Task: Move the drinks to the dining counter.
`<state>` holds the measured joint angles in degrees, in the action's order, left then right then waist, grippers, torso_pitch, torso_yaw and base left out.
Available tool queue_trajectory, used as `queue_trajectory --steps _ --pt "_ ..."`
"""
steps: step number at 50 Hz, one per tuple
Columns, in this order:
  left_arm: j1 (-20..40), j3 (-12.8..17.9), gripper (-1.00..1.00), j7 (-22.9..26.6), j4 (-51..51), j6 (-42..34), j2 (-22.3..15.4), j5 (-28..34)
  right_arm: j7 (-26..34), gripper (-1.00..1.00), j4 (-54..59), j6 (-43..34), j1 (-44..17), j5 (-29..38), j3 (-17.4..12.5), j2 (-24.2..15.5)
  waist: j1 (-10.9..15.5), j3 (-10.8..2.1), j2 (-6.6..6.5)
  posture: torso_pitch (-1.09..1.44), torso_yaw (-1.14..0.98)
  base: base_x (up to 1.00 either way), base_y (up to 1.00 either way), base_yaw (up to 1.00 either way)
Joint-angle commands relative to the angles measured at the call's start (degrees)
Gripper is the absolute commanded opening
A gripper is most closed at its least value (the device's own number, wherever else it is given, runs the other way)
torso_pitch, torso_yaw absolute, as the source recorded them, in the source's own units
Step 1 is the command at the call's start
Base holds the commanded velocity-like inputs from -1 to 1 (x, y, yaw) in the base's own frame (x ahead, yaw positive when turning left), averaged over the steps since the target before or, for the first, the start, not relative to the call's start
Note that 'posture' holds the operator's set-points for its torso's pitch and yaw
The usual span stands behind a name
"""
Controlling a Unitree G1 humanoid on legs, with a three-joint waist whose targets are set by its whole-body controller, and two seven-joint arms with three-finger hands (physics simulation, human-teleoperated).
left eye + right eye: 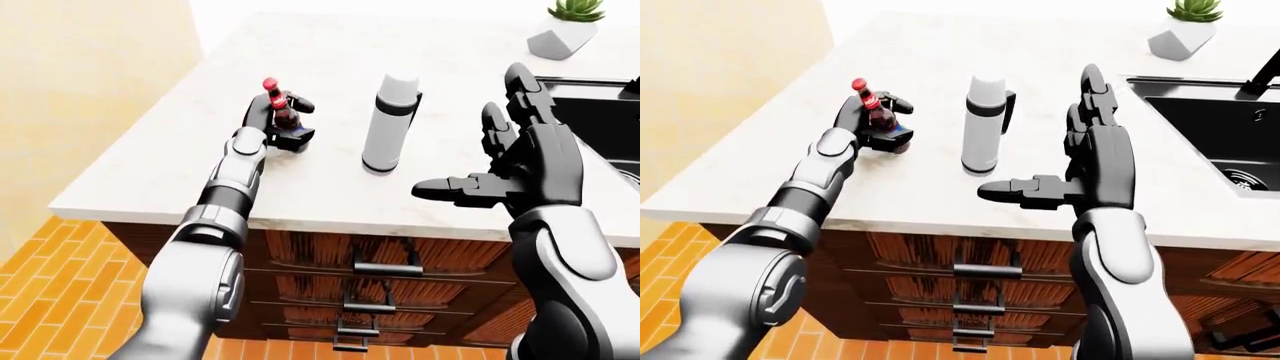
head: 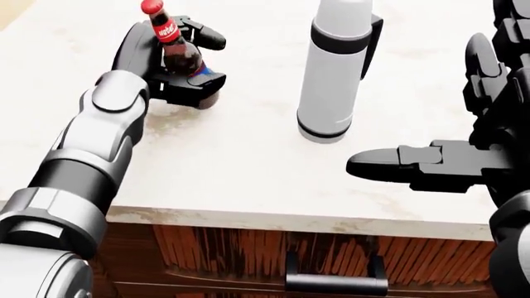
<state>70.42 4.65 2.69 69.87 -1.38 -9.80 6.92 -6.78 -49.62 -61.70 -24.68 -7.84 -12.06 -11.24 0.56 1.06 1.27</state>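
Pale marble bench (image 1: 330, 191) with wooden drawers (image 1: 380, 281) below, black handles (image 1: 383, 266). Potted plant (image 1: 1180, 30) in white angular pot at top right of right-eye view. Black sink (image 1: 1210, 120) at right, dark tap (image 1: 1265, 71) by it. Orange tiled floor (image 1: 60, 300), yellow wall (image 1: 80, 90).

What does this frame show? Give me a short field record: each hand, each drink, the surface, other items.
left hand: shut on the cola bottle
cola bottle: red cap, tilted toward the view's left
right hand: open, fingers spread, touching nothing
thermos: grey, upright on the counter, beside the right hand, ungrasped
counter: pale marble over wooden drawers
sink: black, at the view's right
potted plant: far corner
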Motion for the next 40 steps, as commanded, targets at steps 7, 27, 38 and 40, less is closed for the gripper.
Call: queue_trajectory --steps 7,27,38,40 --pt "3.3 0.2 -0.01 0.1 -2.8 1.8 -0.7 0.3 0.1 1.00 -1.0 2.4 -1.0 0.7 0.0 -0.2 0.0 -1.67 0.05 0.00 0.00 0.00 0.00 0.00" --pt "3.2 0.3 0.33 0.4 -2.8 1.6 -0.6 1.0 0.7 1.00 -1.1 2.8 -0.3 1.7 0.5 0.2 0.0 -1.70 0.02 0.00 0.00 0.00 0.00 0.00" --pt "2.8 0.3 0.38 0.8 -3.0 1.7 -1.3 1.3 1.1 1.00 -1.2 2.9 -0.1 2.2 0.7 0.4 0.0 -1.75 -0.04 0.00 0.00 0.00 0.00 0.00" --pt "2.6 0.4 0.39 0.9 -3.1 1.8 -1.6 1.3 1.2 1.00 -1.2 2.8 -0.1 2.2 0.6 0.5 0.0 -1.74 -0.07 0.00 0.00 0.00 0.00 0.00"
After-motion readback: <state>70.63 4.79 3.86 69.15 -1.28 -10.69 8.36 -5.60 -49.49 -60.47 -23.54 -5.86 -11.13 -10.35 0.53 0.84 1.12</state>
